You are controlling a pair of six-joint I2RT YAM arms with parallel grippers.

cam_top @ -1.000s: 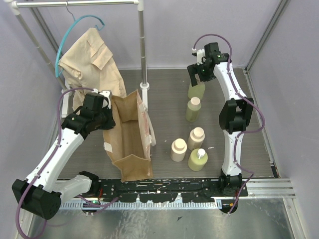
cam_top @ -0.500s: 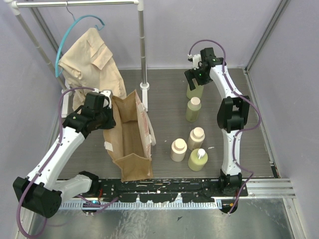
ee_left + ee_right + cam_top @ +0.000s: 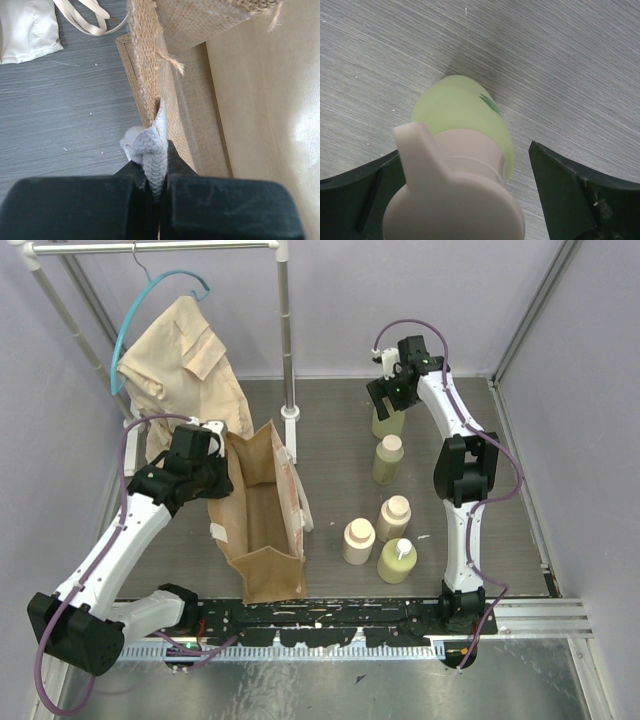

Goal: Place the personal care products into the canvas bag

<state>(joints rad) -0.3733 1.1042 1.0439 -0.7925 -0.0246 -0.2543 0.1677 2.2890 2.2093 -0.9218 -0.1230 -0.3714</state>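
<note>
The canvas bag stands open left of centre. My left gripper is shut on a whitish woven strap at the bag's left rim. Of the personal care products, an olive-green bottle stands farthest back, and my right gripper straddles it. In the right wrist view its cream cap and green body fill the space between the jaws, and the right finger stands apart from it. Another green bottle, two beige ones and a third green one stand nearer.
A beige shirt on a teal hanger hangs from a white rack whose pole stands just behind the bag. Purple walls close in the left, back and right. The arm bases sit along the near rail.
My right gripper has shifted slightly left and down over the far green bottle, and its jaws are still open around it. The left arm and the bag have not moved.
</note>
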